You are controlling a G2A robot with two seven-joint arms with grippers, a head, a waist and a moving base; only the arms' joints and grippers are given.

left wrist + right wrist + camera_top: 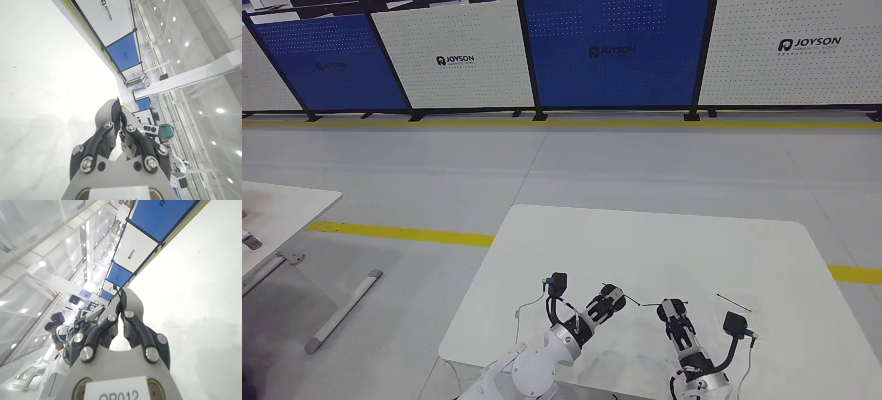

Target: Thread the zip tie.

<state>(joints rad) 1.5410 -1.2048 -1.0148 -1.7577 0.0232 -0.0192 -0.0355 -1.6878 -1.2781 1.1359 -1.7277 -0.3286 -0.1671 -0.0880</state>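
2 ties [642,304], 1 held in each gripper, meet end to end as thin dark strands above the table [662,240], near its front edge, between the left gripper [612,296] and the right gripper [670,308]. In the right wrist view the right gripper [122,296] has its jaws clamped on 1 tie [116,290], and a short stub with a small blocky end, probably the head, sticks out past the pads. In the left wrist view the left gripper [119,106] has its jaws pressed together. The strand itself is hard to make out between them, but in the top view it runs right up to that tip, so this gripper most likely pinches the other tie. A 3rd strand [733,301] lies flat on the table just beside the right arm.

Each tie looks very light, narrow and springy, so it should bend under little force and flick back if let go. It is smooth plastic and could slip or twist in flat pads. Each grip is best kept close to its end, since a short free stub stays stiff enough to aim. That means 1 grip right behind the head and 1 just short of the tail tip.
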